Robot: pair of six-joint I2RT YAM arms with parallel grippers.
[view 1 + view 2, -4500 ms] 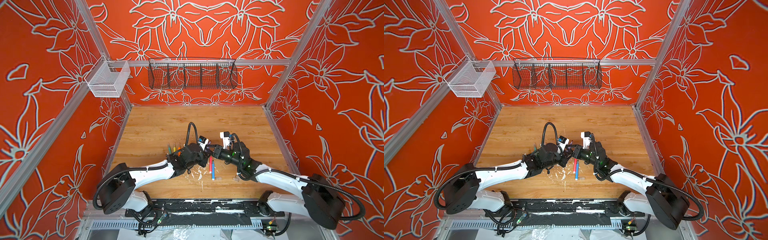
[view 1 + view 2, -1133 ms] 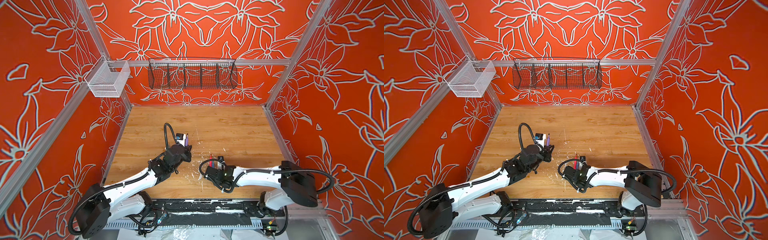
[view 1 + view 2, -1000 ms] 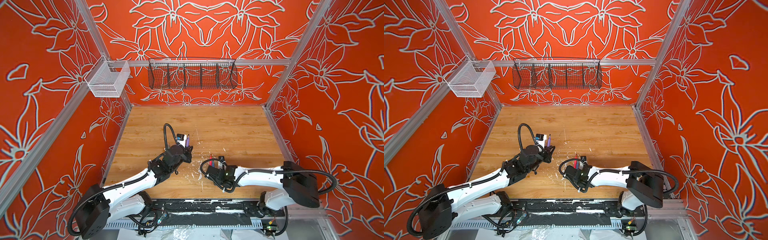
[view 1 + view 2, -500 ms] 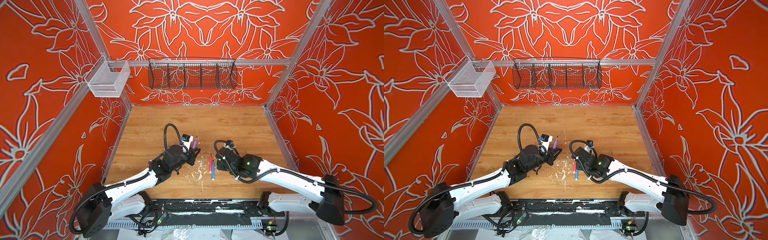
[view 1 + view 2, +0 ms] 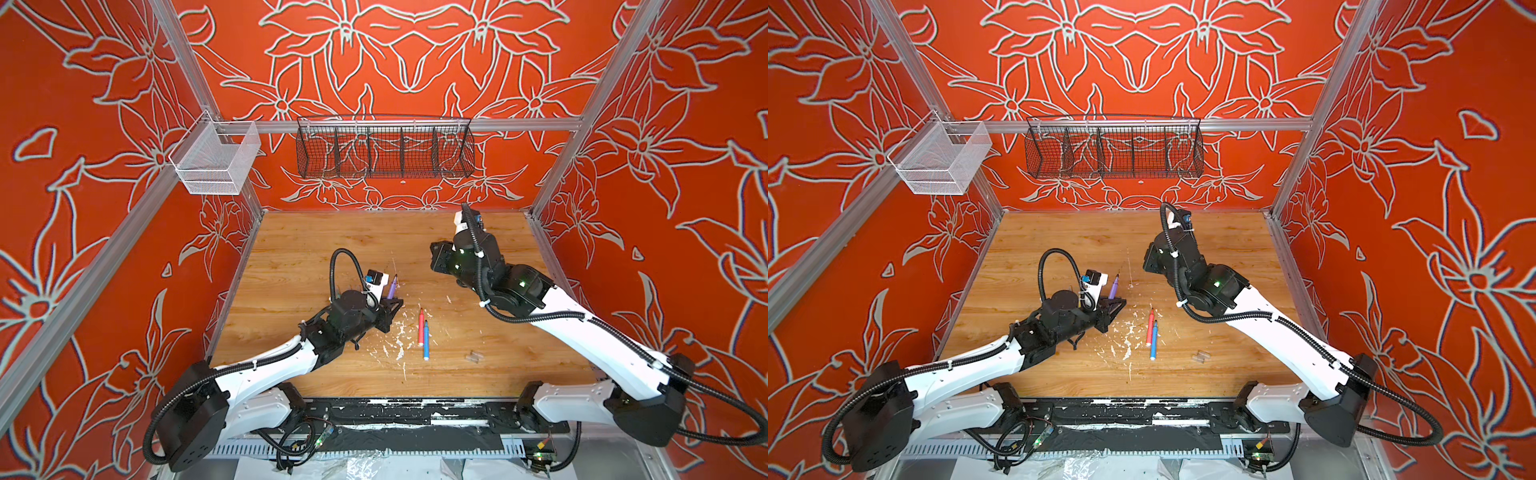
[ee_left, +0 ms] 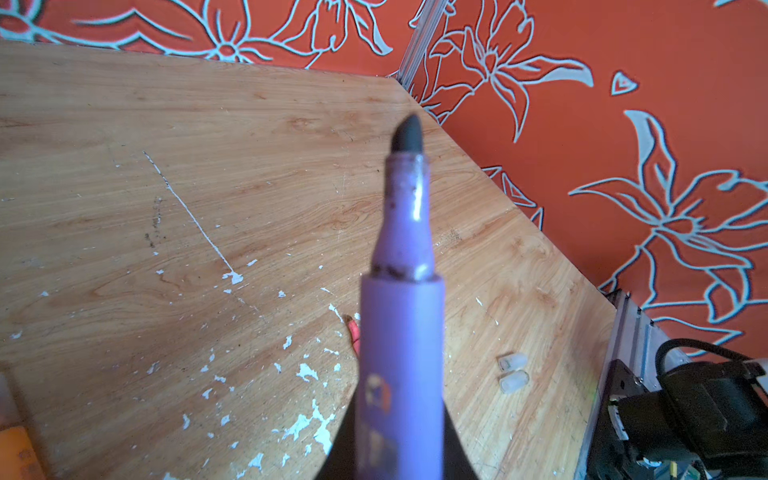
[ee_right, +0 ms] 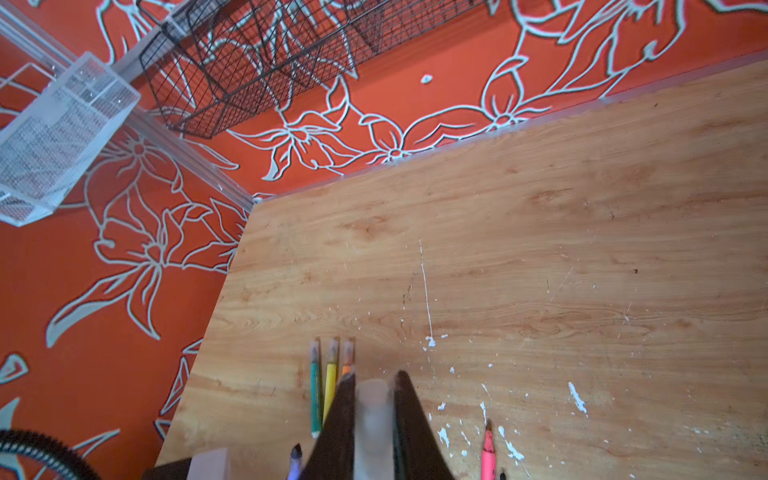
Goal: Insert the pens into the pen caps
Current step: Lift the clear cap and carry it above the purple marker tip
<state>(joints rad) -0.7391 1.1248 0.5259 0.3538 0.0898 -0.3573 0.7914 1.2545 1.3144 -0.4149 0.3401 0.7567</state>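
Observation:
My left gripper (image 5: 390,309) (image 6: 399,449) is shut on a purple pen (image 5: 391,286) (image 5: 1113,288) (image 6: 401,324), whose bare dark tip slants up and away. My right gripper (image 7: 374,399) is shut on a clear pen cap (image 7: 374,411) and hangs high over the table's right back part, its fingers hidden under the wrist in both top views. A pink-red pen (image 5: 421,328) (image 5: 1149,327) and a blue pen (image 5: 426,345) (image 5: 1154,341) lie side by side at the centre front. Two loose clear caps (image 5: 473,356) (image 6: 513,370) lie to their right. Green (image 7: 316,390), yellow (image 7: 330,380) and orange (image 7: 347,358) pens lie together, capped.
White paint flecks (image 5: 395,340) dot the wooden table (image 5: 332,237) near the pens. A black wire basket (image 5: 384,151) hangs on the back wall and a white mesh basket (image 5: 214,160) at the left back corner. Orange walls close in three sides.
My right arm has swung up and back to the right from the table's front centre, carrying the cap. My left gripper has shifted a little to the right with the purple pen.

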